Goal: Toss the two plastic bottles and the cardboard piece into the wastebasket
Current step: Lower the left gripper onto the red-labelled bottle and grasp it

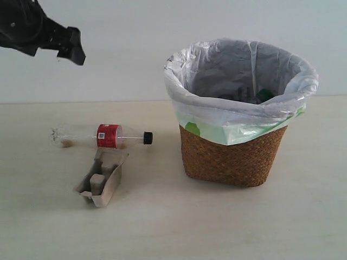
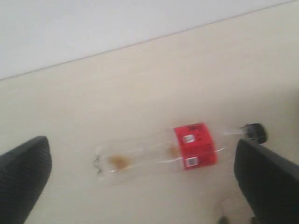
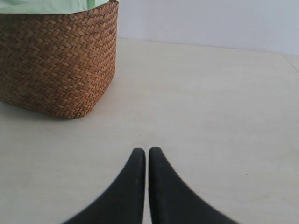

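Left wrist view alone shows the left pincer (image 2: 141, 144) spread wide, empty, above the red-labelled bottle (image 2: 194, 145); right wrist view shows the right pincer (image 3: 147, 152) closed, empty.

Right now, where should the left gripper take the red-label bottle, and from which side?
Grip the red-label bottle across its labelled middle, coming from above. It lies on its side, so the open left gripper can span its round body; the cardboard piece close in front probably crowds a low approach.
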{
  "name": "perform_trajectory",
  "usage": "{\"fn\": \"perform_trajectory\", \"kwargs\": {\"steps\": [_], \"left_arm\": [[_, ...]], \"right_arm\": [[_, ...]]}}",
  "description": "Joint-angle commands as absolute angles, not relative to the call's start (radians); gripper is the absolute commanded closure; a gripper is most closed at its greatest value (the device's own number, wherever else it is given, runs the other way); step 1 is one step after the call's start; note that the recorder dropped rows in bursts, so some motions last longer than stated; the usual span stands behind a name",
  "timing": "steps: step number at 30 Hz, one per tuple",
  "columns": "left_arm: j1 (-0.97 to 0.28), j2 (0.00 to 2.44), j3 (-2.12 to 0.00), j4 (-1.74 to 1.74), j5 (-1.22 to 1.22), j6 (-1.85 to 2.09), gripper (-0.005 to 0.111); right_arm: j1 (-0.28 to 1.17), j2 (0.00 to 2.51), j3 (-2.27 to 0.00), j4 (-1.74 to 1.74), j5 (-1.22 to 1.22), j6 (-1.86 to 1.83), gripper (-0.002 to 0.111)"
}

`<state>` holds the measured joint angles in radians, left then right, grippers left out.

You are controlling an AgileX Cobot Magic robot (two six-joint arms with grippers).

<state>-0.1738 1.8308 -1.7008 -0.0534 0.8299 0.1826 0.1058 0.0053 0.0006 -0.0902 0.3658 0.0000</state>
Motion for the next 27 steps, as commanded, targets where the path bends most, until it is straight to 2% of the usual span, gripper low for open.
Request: {"fn": "perform_trajectory", "kwargs": {"steps": [1,10,13,15,20,22,25,27], "left_arm": [[-0.170,1.866,-1.609,0.016,0.779,0.146,-0.003],[-0.173,2.011,-1.606,0.022,0.797,0.178,-0.003],[-0.173,2.029,-1.606,0.014,0.794,0.307,-0.002],[-0.175,2.042,-1.606,0.000,0.788,0.451,0.003],[-0.176,2.060,-1.606,-0.030,0.731,0.822,0.032],[-0.176,2.067,-1.606,-0.032,0.726,0.927,0.039],[-0.176,2.091,-1.606,-0.032,0.722,0.990,0.040],[-0.176,2.110,-1.606,-0.032,0.720,1.001,0.036]], "right_arm": [[0.101,0.000,0.000,-0.089,0.360,0.000,0.108],[0.101,0.000,0.000,-0.089,0.360,0.000,0.108],[0.101,0.000,0.000,-0.089,0.360,0.000,0.108],[0.101,0.000,0.000,-0.089,0.360,0.000,0.108],[0.101,0.000,0.000,-0.089,0.360,0.000,0.108],[0.101,0.000,0.000,-0.089,0.360,0.000,0.108],[0.101,0.000,0.000,-0.089,0.360,0.000,0.108],[0.101,0.000,0.000,-0.089,0.360,0.000,0.108]]}}
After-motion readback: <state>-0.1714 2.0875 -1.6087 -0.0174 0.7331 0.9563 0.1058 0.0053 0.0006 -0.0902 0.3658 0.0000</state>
